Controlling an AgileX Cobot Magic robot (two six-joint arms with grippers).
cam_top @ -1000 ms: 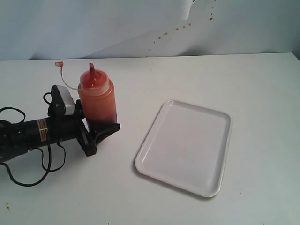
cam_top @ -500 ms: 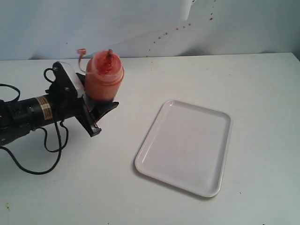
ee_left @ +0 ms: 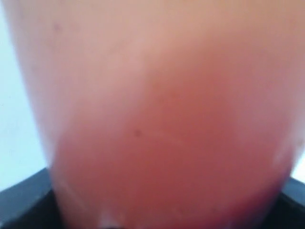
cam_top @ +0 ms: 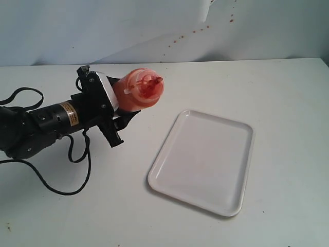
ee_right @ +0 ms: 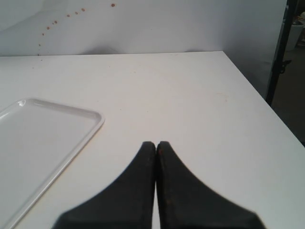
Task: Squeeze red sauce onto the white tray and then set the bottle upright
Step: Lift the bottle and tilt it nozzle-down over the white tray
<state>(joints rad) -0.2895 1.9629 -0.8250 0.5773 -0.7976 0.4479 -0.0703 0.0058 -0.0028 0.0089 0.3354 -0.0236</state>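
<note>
Bottle [cam_top: 134, 92] tilted in left jaws, white tray [cam_top: 205, 159] nearby, cable [cam_top: 89, 162] behind

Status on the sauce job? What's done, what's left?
Done: the left tool is clamped on the bottle, held off the table and tipped nozzle-first toward the white tray. In hand: the approach; the bottle is short of the tray's rim. Left: squeezing, as the red sauce shows inside the bottle, none on the tray, then standing the bottle upright. The right tool is shut, holding nothing.
</note>
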